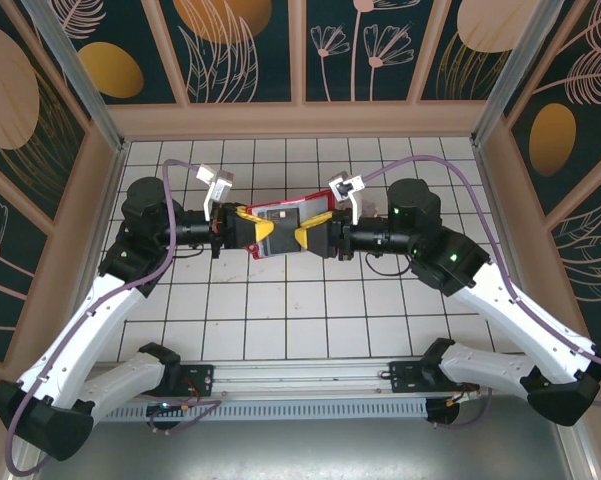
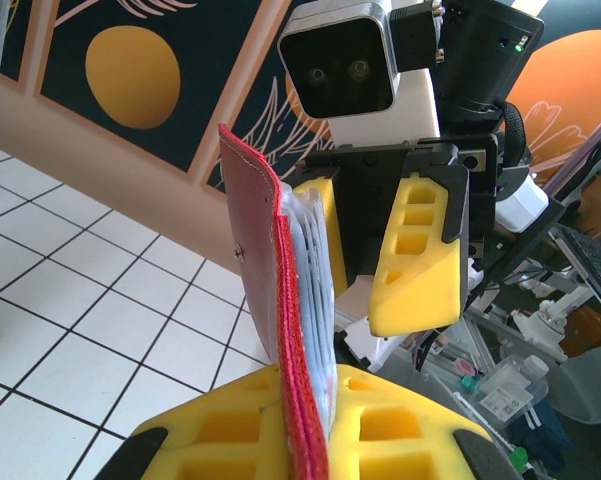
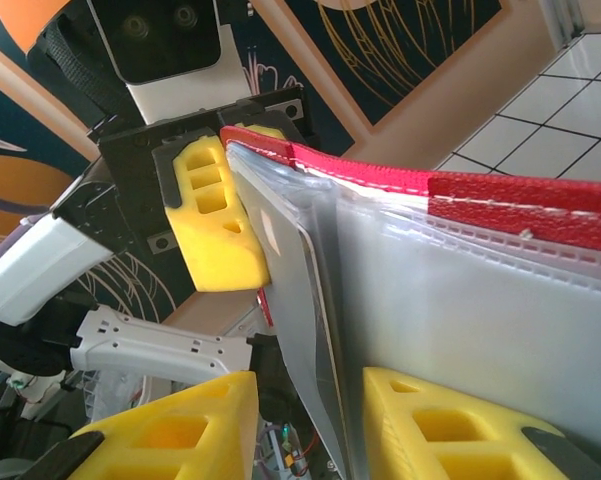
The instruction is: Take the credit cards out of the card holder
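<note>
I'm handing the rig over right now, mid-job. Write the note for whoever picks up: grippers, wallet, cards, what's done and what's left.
Left gripper: shut on the card holder, holding it on edge above the tiled table.
Right gripper: open, fingers astride the see-through pockets from the opposite side, not clamped.
Cards: what looks like a dark card sits inside the outermost pocket. No card lies out on the table.
Done: holder lifted, opened and presented between the two arms.
Left: pinch a card edge with the right gripper, draw it out, set it down, then repeat for the rest.
</note>
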You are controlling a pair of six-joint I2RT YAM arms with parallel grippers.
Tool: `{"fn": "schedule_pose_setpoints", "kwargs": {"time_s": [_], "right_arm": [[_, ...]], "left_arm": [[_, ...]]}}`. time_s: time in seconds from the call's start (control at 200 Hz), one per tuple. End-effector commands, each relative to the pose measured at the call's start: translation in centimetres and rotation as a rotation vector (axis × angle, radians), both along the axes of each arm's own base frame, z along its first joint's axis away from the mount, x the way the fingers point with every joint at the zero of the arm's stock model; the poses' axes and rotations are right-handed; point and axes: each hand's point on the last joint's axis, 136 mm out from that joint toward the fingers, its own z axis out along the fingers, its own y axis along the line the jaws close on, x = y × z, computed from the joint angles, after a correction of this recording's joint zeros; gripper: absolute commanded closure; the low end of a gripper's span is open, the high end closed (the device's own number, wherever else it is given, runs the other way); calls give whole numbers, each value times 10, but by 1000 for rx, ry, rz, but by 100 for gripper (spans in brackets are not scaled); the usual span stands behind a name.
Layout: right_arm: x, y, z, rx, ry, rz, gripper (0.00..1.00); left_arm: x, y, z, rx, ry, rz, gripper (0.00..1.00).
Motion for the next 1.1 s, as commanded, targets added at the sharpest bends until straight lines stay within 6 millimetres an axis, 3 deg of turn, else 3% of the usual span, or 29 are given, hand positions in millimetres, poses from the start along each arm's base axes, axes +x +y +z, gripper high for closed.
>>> {"fn": "schedule_pose_setpoints", "kwargs": {"time_s": [0.0,0.255,0.56,0.931,1.096], "right_arm": [[-15,6,16,55,-28,88,67],[-24,8,20,65,-43,124,70],[-24,3,22,68,-63,101,87],[-30,-3,27,91,-78,105,88],[-33,-2,26,97,-77,123,94]], "left_arm": [[-1,0,11,-24,-44,-14,100],[0,-1,11,-20,-41,-14,100],[2,-2,7,-13,-34,-14,100],[7,-3,2,-7,-19,-2,100],[7,-3,3,-10,-21,-5,100]]}}
